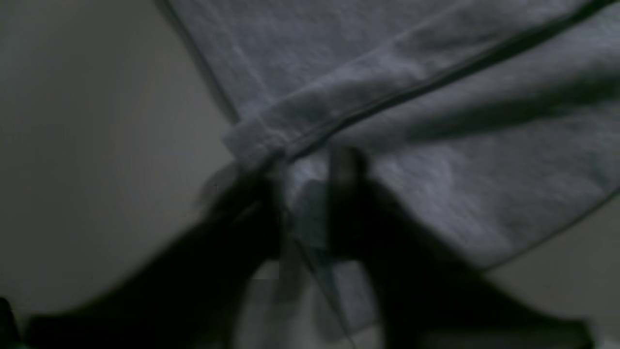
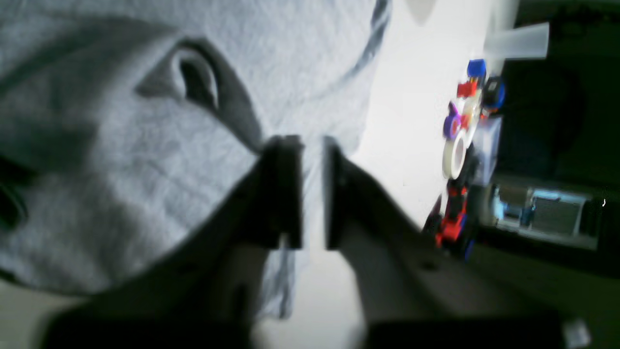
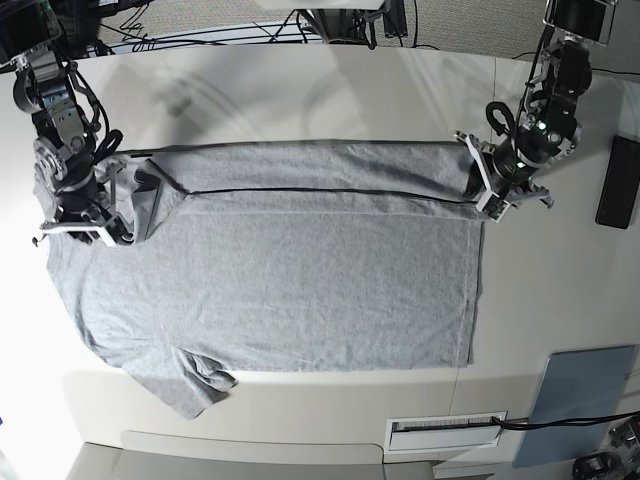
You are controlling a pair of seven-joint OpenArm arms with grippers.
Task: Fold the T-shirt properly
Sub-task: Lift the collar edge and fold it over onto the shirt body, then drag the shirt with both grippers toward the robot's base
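Note:
The light grey T-shirt [image 3: 300, 270] lies flat across the white table [image 3: 330, 90], plain side up, with its far long edge folded over into a strip [image 3: 320, 165]. One sleeve [image 3: 195, 385] sticks out at the near left. My left gripper [image 3: 488, 192] is at the hem corner on the right. In the blurred left wrist view its dark fingers [image 1: 346, 194] are slightly apart above the grey cloth [image 1: 436, 160]. My right gripper [image 3: 122, 212] is at the shoulder end on the left. In the right wrist view its fingers [image 2: 286, 189] stand nearly together with nothing pinched between them.
A black slab [image 3: 617, 182] lies at the table's right edge and a grey-blue pad [image 3: 575, 400] at the near right. A white slotted strip [image 3: 445, 428] sits on the front edge. Cables [image 3: 200, 30] run behind the table. Small colourful parts [image 2: 465, 145] stand at the table's side.

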